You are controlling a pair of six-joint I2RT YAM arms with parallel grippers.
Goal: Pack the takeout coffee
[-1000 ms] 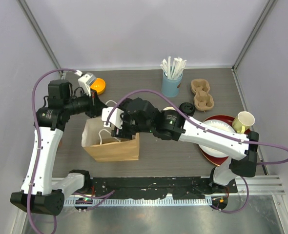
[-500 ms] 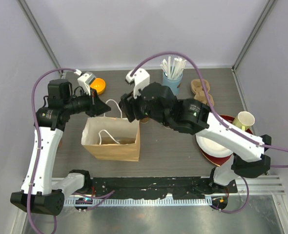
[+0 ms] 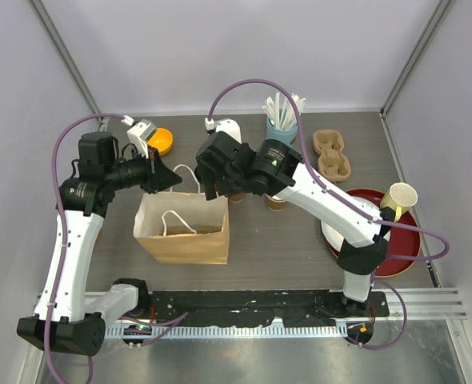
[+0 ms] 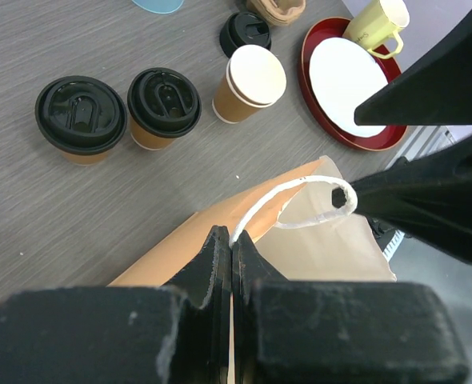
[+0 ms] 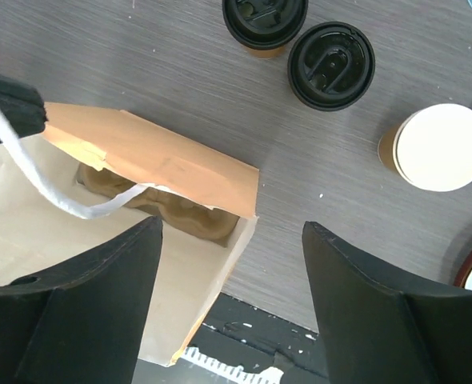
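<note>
now the open kraft-brown paper bag (image 3: 184, 228) has its mouth free, since the right gripper (image 5: 232, 232) has come up out of it and swung back toward the far side, jaws spread wide with nothing between them. the left gripper (image 4: 230, 244) stays clenched on the bag's white rope handle, keeping hold of the bag. a moulded brown pulp carrier (image 5: 172, 210), as far as the shadowed bottom shows, lies inside. the kraft-brown paper cups with round black plastic lids (image 5: 332, 64) stand on the table just beyond the bag, not yet packed, an unlidded brown paper cup (image 5: 442, 148) near them. i judge a lidded cup comes next.
</note>
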